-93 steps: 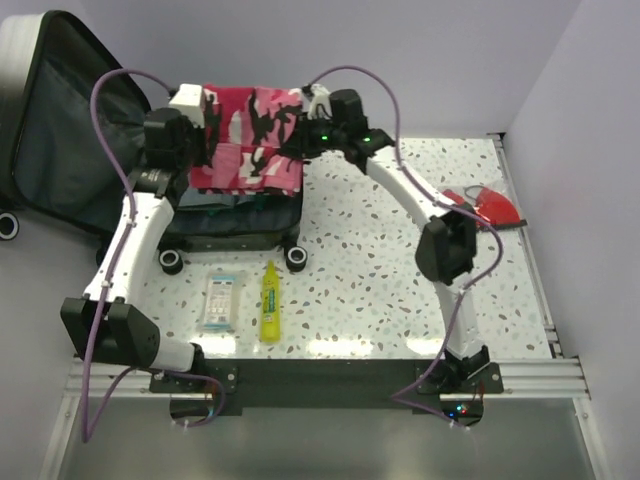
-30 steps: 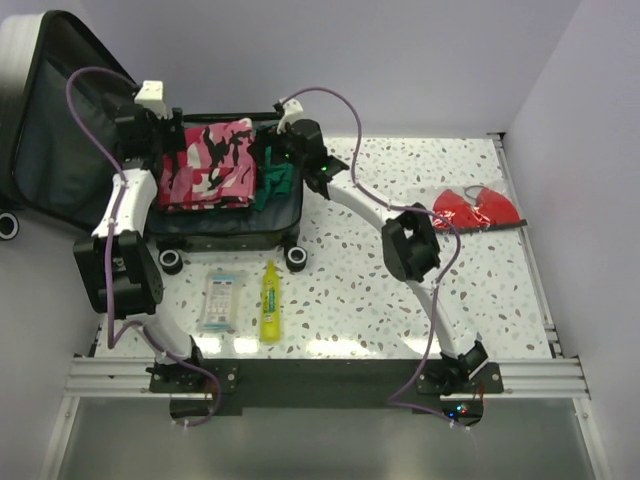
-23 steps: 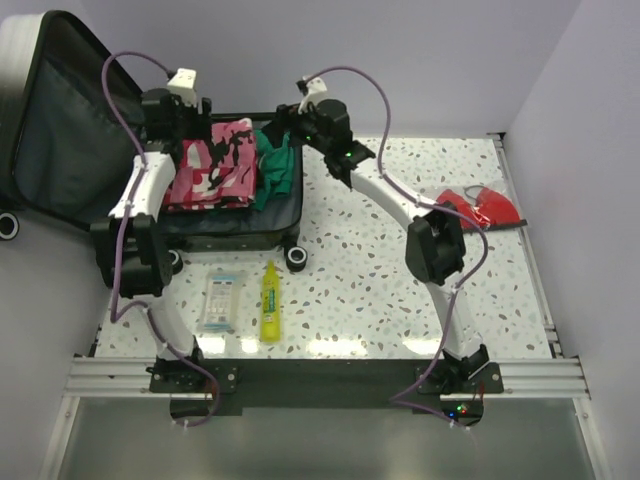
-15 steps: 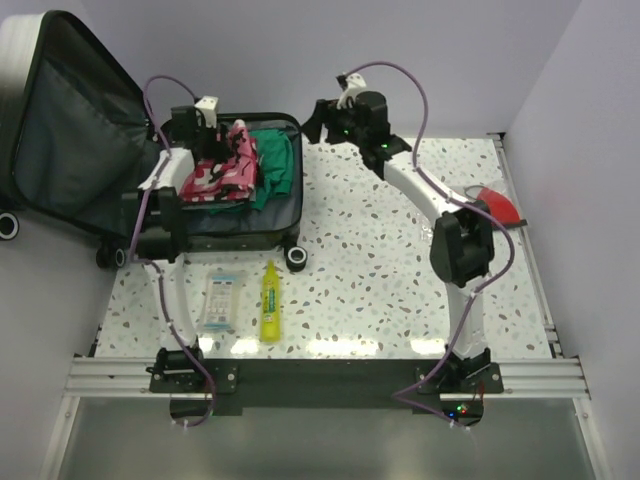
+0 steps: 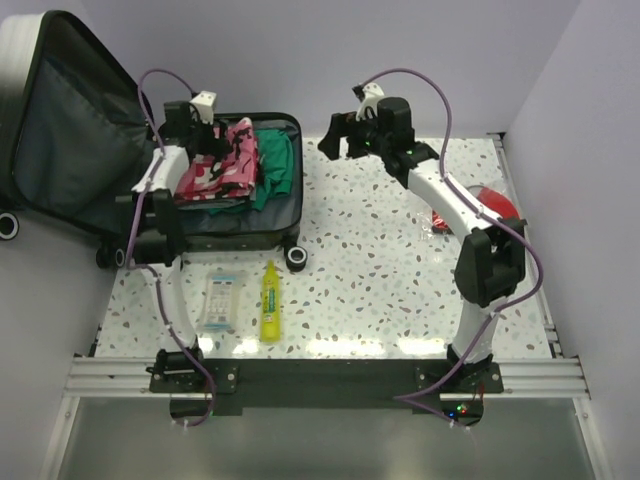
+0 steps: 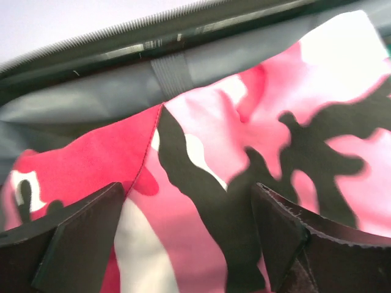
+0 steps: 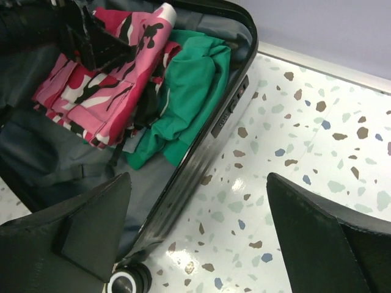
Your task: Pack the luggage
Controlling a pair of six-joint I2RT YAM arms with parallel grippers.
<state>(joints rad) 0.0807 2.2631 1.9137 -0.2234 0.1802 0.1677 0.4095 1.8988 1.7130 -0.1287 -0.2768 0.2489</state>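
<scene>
located luggage (image 5: 60, 140) open at upper left of top view, lid tilted back. judged shell stiff, prone to roll on wheels; best taken at lid rim. found left fingers (image 6: 79, 238) spread over pink camo cloth (image 6: 201, 183), gripping nothing; right fingers (image 7: 67, 244) spread, empty. saw bottle (image 5: 270, 300) on surface (image 5: 380, 260) only from top; green garment (image 7: 189, 91) folds best from right wrist.

Luggage (image 5: 60, 120) open (clothes inside).

luggage (image 5: 235, 238) far left on table (image 5: 380, 270) | lid (image 5: 70, 130) open to its left | inside: left garment (image 5: 215, 175) touching right garment (image 5: 276, 165) | left gripper (image 6: 188, 195) over left garment | right gripper (image 7: 198, 183) right of luggage, above table | packet (image 5: 220, 300) left of bottle (image 5: 270, 302), both before luggage
</scene>
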